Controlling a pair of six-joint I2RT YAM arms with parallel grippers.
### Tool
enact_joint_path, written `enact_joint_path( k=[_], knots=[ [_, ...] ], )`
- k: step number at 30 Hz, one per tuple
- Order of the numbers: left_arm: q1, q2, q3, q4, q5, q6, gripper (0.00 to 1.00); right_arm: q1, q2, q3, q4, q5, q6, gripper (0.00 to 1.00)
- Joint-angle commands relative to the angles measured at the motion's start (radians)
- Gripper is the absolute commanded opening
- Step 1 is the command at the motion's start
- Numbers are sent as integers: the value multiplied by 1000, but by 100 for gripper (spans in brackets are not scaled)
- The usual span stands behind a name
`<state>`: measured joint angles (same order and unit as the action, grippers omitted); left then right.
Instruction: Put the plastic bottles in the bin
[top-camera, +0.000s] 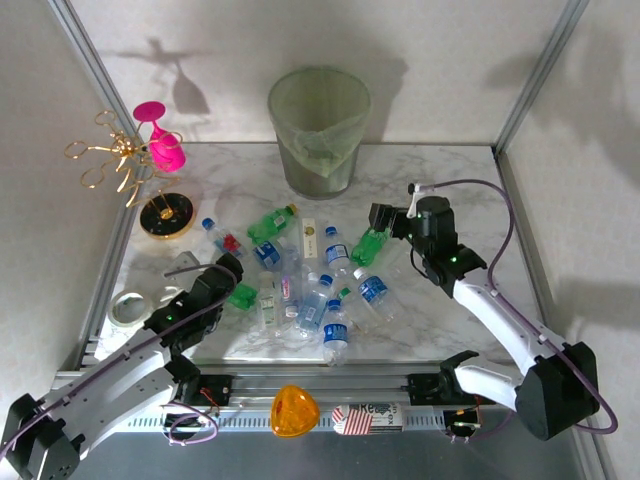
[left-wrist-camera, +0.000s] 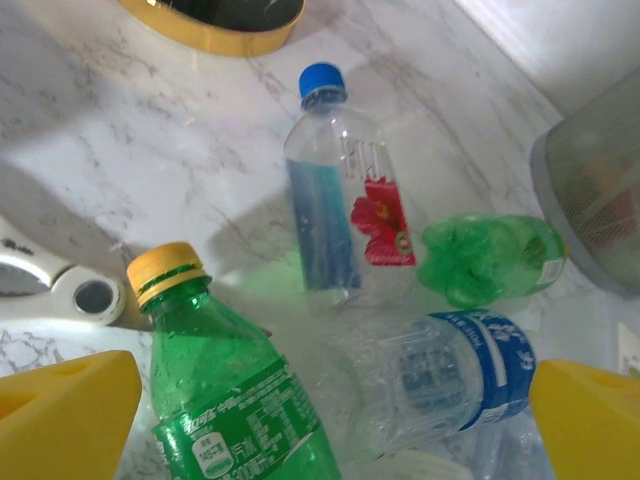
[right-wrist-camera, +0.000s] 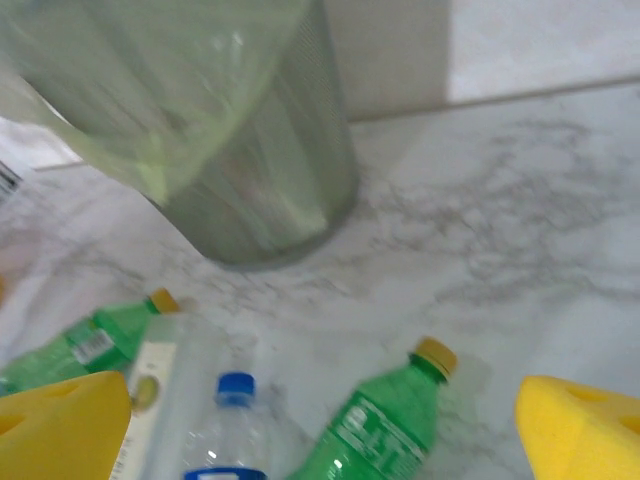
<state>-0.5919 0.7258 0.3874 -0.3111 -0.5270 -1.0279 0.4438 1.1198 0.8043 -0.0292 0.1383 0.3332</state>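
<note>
Through my left wrist camera the green bottle (left-wrist-camera: 240, 400) with the yellow cap runs off the view's bottom and the gold-rimmed dish (left-wrist-camera: 220, 40) off its top, while my right one shows the bin (right-wrist-camera: 250, 170) by the desk's far edge blurred, its rim cropped.

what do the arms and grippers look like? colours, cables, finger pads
Left arm and right arm: white links, black joints. A purple cable loops along each. Left gripper and right gripper are black, with yellow fingers.
</note>
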Motion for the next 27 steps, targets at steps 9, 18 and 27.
enact_joint_path(
  k=[9, 18, 27],
  knots=[
    [3, 126, -61, -29, 52, -520, 96, 5, 76, -29, -3, 23, 44, 99],
    [-5, 158, -112, 50, 68, -582, 90, 5, 79, -54, 20, 18, 35, 99],
    [-3, 257, -114, 116, 53, -564, 89, 4, 75, -60, 14, 24, 36, 99]
  ],
)
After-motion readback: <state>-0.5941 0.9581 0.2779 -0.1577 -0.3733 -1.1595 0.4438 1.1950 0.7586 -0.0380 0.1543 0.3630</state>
